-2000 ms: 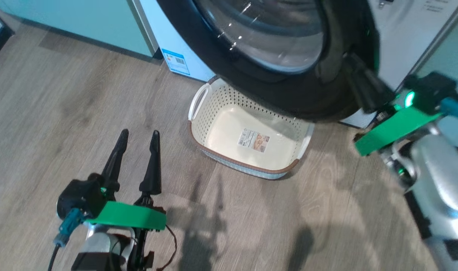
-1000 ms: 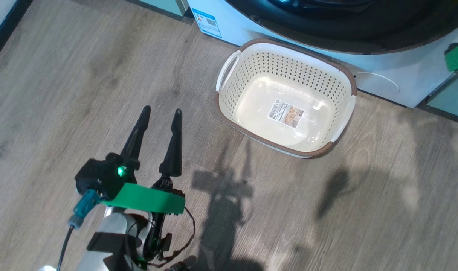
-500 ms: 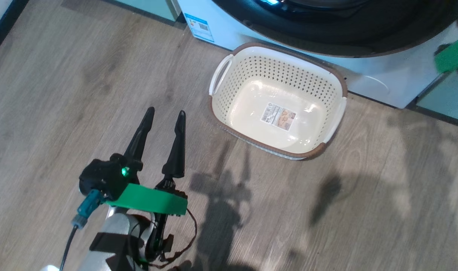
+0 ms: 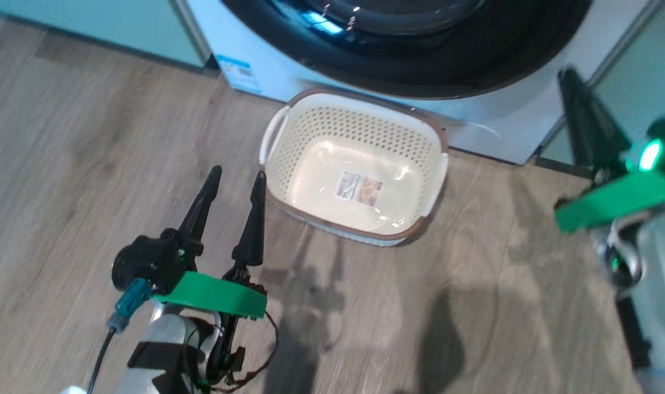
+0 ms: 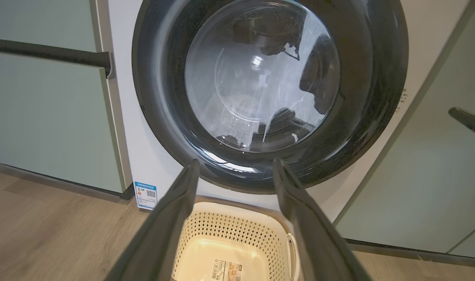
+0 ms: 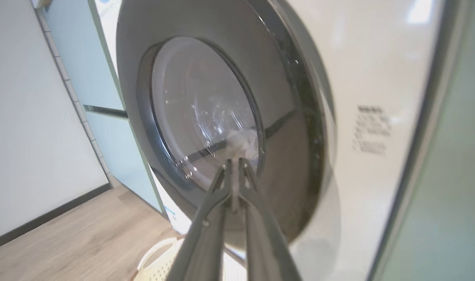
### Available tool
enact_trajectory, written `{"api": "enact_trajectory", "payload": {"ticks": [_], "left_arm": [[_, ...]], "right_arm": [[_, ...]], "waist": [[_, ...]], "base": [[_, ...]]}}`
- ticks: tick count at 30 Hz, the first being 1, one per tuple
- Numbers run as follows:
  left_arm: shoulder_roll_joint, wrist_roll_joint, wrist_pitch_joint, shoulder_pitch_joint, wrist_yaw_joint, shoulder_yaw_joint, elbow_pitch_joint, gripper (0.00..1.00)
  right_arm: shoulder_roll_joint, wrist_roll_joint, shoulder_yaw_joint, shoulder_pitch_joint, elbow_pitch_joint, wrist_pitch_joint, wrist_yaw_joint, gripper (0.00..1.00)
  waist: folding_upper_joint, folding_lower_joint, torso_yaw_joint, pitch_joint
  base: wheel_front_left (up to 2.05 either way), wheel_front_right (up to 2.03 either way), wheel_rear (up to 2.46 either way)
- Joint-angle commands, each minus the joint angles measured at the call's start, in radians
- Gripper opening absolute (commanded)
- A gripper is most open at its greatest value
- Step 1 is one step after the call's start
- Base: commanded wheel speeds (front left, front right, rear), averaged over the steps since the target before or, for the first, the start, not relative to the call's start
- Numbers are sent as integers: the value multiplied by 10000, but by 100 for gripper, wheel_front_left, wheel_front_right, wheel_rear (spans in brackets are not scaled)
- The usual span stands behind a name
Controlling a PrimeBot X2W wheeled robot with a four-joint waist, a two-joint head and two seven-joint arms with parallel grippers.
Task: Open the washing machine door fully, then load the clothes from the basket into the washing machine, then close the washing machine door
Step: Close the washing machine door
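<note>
While the left gripper [image 4: 237,176] hangs over the wooden floor [image 4: 92,137] with its two dark fingers spread wide and nothing between them, the right gripper [image 6: 234,162] is on the right, near the right edge of the washing machine [image 4: 507,128]. Its fingers are pressed almost together, with only a thin slit at the tips, and they hold nothing.

The washing machine stands at the far side, between pale green cabinets [image 5: 46,117]. The washing machine door [image 5: 370,78], a glossy black ring around bulging clear glass, looks shut against the white front. In the right wrist view the closed fingers point at the glass from the door's right side. A pale shape shows behind the glass there, but I cannot tell what it is. Grey printed text [image 6: 372,130] marks the machine's front to the right of the door.

The basket [image 4: 354,128] sits on the floor just in front of the machine, below the door. It is cream with perforated walls and a brown rim, and a paper label [image 4: 360,189] lies on its floor. The left gripper's fingertips are just left of its near left corner.
</note>
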Motion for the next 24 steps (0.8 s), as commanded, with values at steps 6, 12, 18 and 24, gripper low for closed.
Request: {"api": "enact_trajectory", "payload": {"ticks": [6,12,18,24], "left_arm": [[104,262,-61,176,-194,485,-71,100],[281,425,-61,444,-292,579,162,100],[349,398,-61,798,-232,705,322,100],[372,344,-35,1337,-178,693,456,100]], "right_arm": [[479,-153,-238,1419,-886,-53,29,100],[728,-335,-516,2682,-1342,-53,29,100],[834,-459,-723,3832,-1756,-53,29,100],[876,-203,-902,4889,-2122,-53,29,100]], "waist": [[-1,1,-808,-620],[-1,1,-1514,-1071],[-1,1,-2111,-1594],[-1,1,-2540,-2176]], "base": [[0,0,0],[0,0,0],[0,0,0],[0,0,0]]}}
